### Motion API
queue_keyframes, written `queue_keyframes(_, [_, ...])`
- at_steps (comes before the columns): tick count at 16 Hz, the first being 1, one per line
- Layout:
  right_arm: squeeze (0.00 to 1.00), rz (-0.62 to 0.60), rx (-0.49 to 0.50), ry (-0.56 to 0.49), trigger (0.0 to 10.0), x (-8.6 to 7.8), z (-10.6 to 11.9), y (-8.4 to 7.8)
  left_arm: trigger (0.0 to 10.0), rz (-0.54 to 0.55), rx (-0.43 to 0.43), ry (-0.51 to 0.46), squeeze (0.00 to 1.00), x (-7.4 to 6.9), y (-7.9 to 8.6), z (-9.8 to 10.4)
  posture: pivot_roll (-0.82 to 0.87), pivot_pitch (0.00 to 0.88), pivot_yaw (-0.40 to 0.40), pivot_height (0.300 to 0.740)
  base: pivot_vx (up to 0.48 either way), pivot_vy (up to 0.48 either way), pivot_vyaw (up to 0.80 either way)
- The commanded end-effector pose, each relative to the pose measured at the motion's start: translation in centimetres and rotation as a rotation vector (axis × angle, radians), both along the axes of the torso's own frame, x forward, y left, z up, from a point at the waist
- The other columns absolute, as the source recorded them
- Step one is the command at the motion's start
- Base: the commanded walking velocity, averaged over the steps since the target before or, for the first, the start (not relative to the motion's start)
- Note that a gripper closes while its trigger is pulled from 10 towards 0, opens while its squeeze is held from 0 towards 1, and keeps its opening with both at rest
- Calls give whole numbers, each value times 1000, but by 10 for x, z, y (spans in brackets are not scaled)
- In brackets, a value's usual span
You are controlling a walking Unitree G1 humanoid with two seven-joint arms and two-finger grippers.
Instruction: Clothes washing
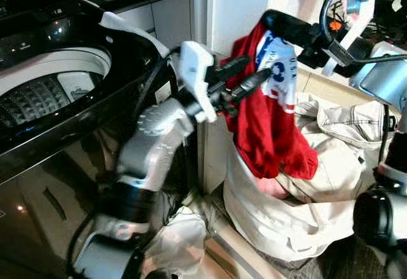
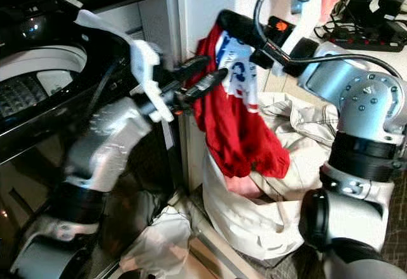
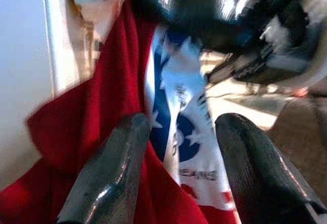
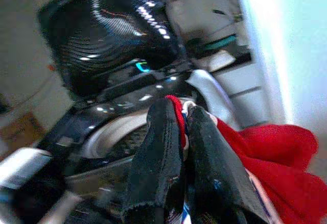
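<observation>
Left eye view: one washer (image 1: pixel 57 95) stands on the left, lid raised, its drum (image 1: pixel 44 91) open; nothing can be made out inside it. One beige bag (image 1: pixel 305 196) sits on the floor to the right, against a white post (image 1: pixel 210 12). It holds beige cloth (image 1: pixel 350 123) and something pink (image 1: pixel 275 189) just under the hanging garment.

One red shirt (image 1: pixel 270 126), with a blue-and-white starred print (image 1: pixel 276 69), hangs above the bag's near-left side, its hem reaching the bag's mouth. It is well clear of the drum.

The right gripper (image 1: pixel 270 21) holds the shirt up from the top. In the right wrist view its two fingers (image 4: pixel 163 152) are pressed together, pinching a fold of red fabric between them.

The left gripper (image 1: pixel 245 79) reaches from the washer side toward the shirt, at the level of the print. In the left wrist view its two fingers (image 3: pixel 110 175) are spread apart, with the shirt's print directly ahead between them; whether they touch the fabric cannot be told.

One white cloth (image 1: pixel 175 238) lies on the floor, near, between washer and bag.
</observation>
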State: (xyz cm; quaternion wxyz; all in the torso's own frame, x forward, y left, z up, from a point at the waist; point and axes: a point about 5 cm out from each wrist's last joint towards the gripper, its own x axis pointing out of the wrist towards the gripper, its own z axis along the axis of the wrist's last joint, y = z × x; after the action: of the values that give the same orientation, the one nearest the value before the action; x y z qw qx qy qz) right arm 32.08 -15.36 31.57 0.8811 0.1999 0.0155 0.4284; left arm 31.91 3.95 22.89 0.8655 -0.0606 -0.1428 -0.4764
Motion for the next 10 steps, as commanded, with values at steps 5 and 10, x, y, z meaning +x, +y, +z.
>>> queue_keyframes(5, [0,50,8,-45,0,-12,11,11,10000,0,52,-1,0,2,-13,-10,-9,0,23,740,0,0,0])
queue_keyframes(10, [0,49,4,-35,0,-17,9,12,0,175,73,-13,0,19,0,-13,-6,0,25,740,0,0,0])
